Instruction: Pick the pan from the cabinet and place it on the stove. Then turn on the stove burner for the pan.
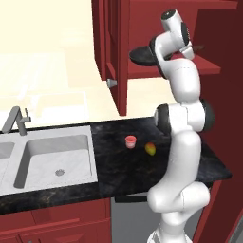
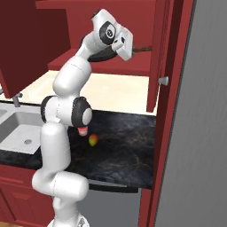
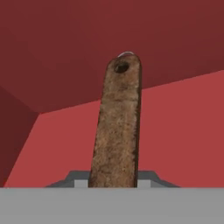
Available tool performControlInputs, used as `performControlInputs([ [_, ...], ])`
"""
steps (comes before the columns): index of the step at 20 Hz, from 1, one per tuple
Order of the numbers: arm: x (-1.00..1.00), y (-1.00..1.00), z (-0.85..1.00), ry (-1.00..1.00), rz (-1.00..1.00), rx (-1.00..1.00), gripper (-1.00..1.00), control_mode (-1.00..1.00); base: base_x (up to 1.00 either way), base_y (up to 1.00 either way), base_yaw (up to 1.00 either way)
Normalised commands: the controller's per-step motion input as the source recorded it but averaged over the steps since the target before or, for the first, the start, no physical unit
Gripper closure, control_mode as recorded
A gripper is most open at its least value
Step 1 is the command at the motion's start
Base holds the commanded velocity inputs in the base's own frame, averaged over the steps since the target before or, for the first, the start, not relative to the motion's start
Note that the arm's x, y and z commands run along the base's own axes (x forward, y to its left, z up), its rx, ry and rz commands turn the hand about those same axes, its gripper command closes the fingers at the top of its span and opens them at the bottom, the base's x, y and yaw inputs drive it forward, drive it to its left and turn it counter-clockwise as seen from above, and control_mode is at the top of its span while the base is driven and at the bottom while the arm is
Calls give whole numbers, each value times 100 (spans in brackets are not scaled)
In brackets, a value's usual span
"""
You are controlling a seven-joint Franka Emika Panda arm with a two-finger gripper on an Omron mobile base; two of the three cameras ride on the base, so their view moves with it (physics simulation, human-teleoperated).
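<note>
Up at the top of the frame, the fingers (image 3: 114,186) are clamped narrow on the pan (image 1: 142,56) by its brown handle (image 3: 117,124), inside the open red cabinet (image 1: 209,66) just above its shelf. Lower down, a red cup (image 1: 130,141) and a fruit (image 1: 150,149) sit on the dark table (image 1: 133,166) beside the sink (image 1: 57,159).

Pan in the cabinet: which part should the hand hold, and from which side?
The wooden handle, from the cabinet's open front. It is slim, and juts off the pan sideways to the right. The hand sits shut on it there.
</note>
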Motion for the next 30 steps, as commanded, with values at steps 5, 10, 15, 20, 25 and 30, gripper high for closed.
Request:
performControlInputs([
  [5, -33, -7, 0, -32, 0, -13, 100, -100, 0, 0, 0],
  [10, -44, -9, 0, -33, 0, -12, 100, -100, 0, 0, 0],
  [15, -55, -5, 0, -31, 0, -7, 100, -100, 0, 0, 0],
  [20, -78, -3, 4, -22, 0, 0, 100, -100, 0, 0, 0],
  [25, -93, 0, 3, -10, 2, 1, 100, -100, 0, 0, 0],
  [30, -100, 0, 2, -4, 4, 5, 100, -100, 0, 0, 0],
])
